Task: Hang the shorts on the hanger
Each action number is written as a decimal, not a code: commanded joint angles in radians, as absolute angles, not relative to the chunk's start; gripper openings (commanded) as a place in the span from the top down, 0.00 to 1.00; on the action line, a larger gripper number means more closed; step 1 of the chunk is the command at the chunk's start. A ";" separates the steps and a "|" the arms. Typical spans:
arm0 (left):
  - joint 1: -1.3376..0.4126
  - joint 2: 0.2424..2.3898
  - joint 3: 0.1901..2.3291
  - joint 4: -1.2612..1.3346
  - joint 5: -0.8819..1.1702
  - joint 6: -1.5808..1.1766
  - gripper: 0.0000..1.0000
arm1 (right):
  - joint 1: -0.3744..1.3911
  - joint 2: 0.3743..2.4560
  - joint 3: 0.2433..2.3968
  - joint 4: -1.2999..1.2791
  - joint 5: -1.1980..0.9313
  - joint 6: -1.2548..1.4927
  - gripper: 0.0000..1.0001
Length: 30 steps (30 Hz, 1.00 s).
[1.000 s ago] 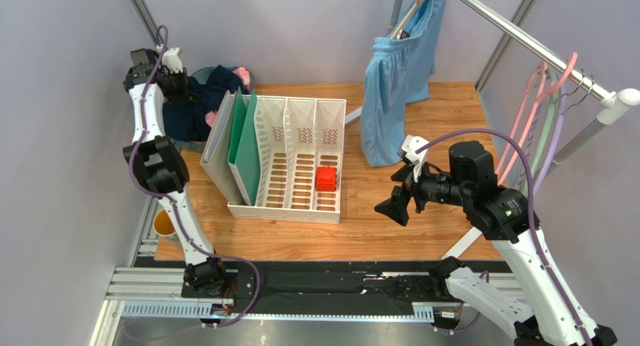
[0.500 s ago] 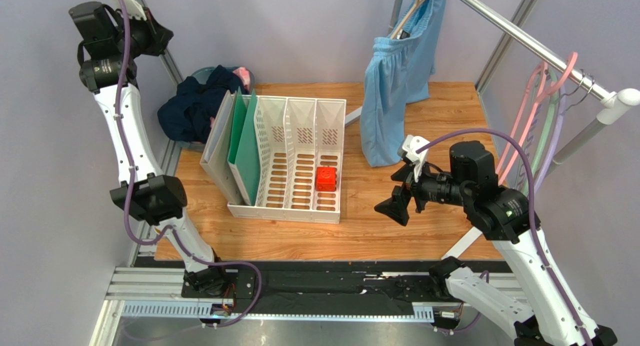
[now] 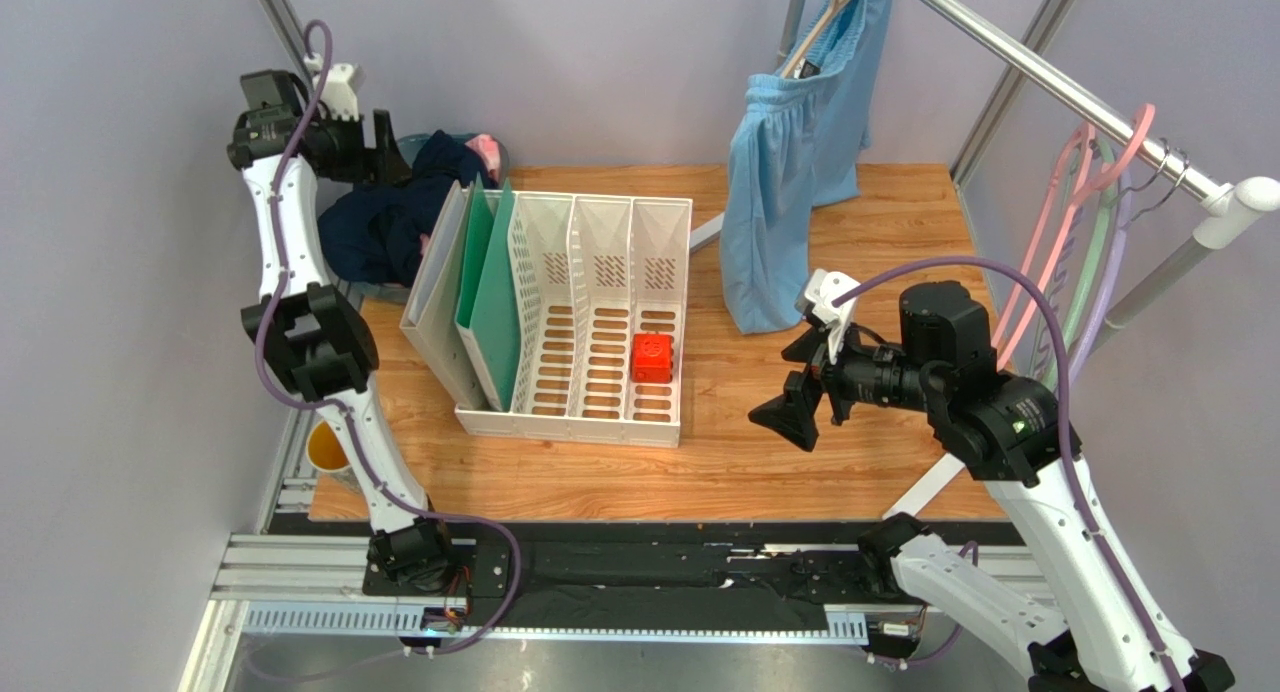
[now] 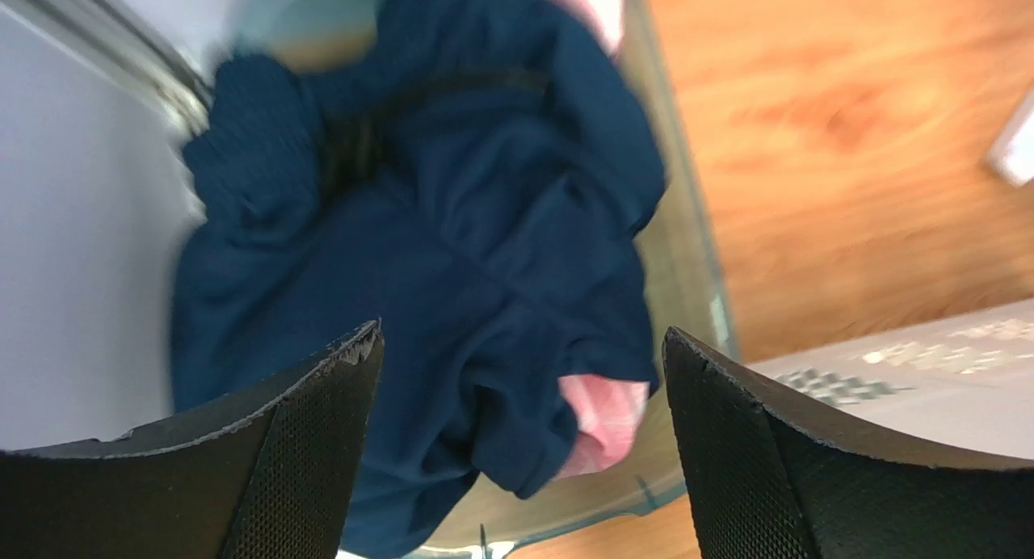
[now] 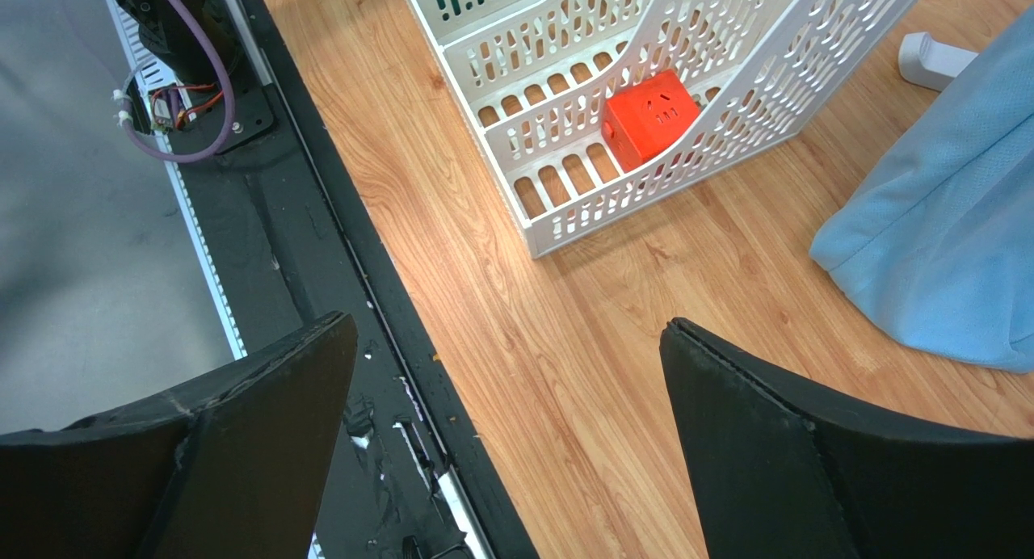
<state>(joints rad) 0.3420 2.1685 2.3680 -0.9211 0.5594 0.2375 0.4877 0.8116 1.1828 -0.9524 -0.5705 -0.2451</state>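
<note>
Wood tabletop (image 3: pixel 842 437), basically nothing done yet: the navy shorts (image 4: pixel 461 256) sat bunched in a bin (image 4: pixel 698 280) right under the left gripper (image 4: pixel 516 353), fingers spread and empty, and the pink hanger (image 3: pixel 1037 257) hung on the rail (image 3: pixel 1037 62) beyond the right gripper (image 5: pixel 504 329), likewise spread and empty.

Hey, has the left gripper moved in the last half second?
Yes. The left gripper has dropped down and to the right, ending just above the shorts and closer to the white file rack than before.
</note>
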 commanded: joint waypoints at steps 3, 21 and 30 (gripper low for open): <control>0.338 2.259 2.384 -0.948 0.494 0.336 0.10 | 0.483 0.818 1.175 -0.916 -0.586 -0.262 0.01; 0.330 2.155 2.421 -0.835 0.480 0.261 1.00 | 0.485 0.845 1.166 -0.887 -0.580 -0.252 0.01; 0.328 2.049 2.486 -0.756 0.589 0.135 1.00 | 0.485 0.844 1.172 -0.888 -0.584 -0.249 0.01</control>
